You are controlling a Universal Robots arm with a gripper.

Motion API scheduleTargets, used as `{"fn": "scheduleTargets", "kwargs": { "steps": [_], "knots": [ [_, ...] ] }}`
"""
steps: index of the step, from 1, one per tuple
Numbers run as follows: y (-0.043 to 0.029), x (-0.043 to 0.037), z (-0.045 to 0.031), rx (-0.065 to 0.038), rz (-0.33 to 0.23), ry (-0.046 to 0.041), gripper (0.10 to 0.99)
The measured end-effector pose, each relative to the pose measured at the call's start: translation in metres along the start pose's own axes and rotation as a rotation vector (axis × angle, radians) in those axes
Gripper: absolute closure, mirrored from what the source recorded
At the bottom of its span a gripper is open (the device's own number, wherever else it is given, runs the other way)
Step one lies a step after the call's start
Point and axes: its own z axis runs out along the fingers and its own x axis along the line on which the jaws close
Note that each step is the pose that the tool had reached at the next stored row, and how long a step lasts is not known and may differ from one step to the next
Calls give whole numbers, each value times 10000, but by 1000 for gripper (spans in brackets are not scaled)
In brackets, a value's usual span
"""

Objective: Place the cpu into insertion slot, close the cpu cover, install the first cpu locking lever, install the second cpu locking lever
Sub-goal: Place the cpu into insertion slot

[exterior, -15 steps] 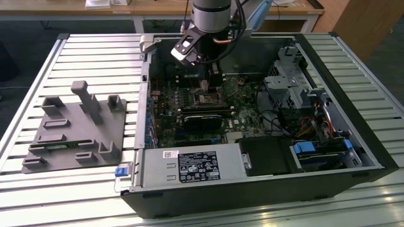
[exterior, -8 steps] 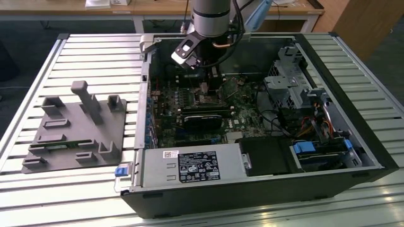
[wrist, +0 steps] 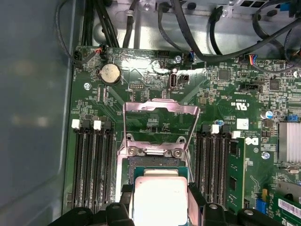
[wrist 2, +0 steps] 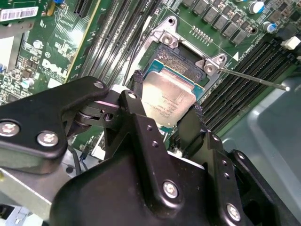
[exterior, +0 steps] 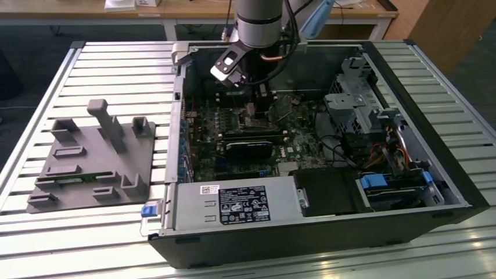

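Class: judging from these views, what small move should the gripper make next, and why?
Probably lower the cpu gently toward the insertion slot without releasing it. The gripper pinches the cpu by two edges, apparently just above the slot, whose dark centre is partly uncovered, and the cpu cover stands open.

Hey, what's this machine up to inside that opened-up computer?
A robot arm reaches into an open computer case. Its end effector grips the cpu, a small silver-grey chip, by two opposite edges, right at the insertion slot on the motherboard. Whether the chip is fully seated cannot be told. The cpu cover stands flipped open at the slot's edge, so closing and locking are not yet done.
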Motion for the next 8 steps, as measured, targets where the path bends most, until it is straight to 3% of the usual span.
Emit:
{"fn": "scheduleTargets", "kwargs": {
  "steps": [8],
  "knots": [
    [-5,3,77,1,11,-2,545]
  ]
}}
